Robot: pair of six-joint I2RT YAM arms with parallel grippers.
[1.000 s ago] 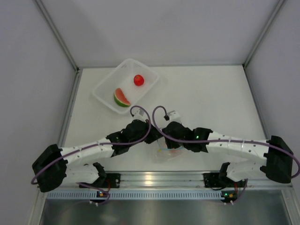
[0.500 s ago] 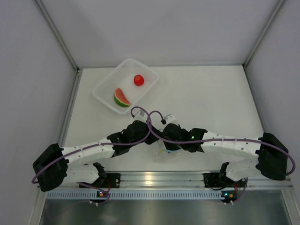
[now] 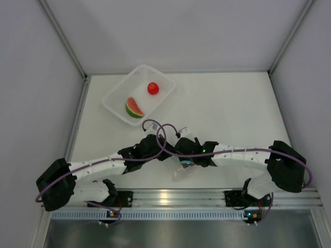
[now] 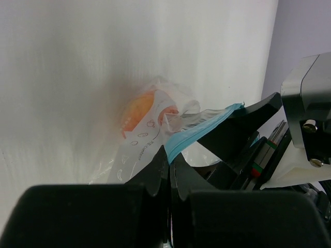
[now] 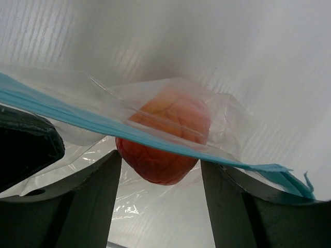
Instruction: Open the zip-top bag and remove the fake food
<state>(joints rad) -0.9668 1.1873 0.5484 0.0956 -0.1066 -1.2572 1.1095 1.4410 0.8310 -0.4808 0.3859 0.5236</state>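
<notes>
Stretched inward low over the table (image 3: 232,103), wrists meeting near its front edge. Pinching the zip-top bag (image 4: 147,147) by its blue strip with the left gripper (image 4: 168,163), jaws tight together. Straddling the bagged orange-peach fruit (image 5: 168,132) with the right gripper (image 5: 160,160), fingers spread wide, gripping nothing

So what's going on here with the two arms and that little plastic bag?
The left gripper is shut on the blue zip edge of the zip-top bag. The right gripper is open, with its fingers on either side of the orange fruit inside the bag. The watermelon wedge and red tomato lie in the white basket.
</notes>
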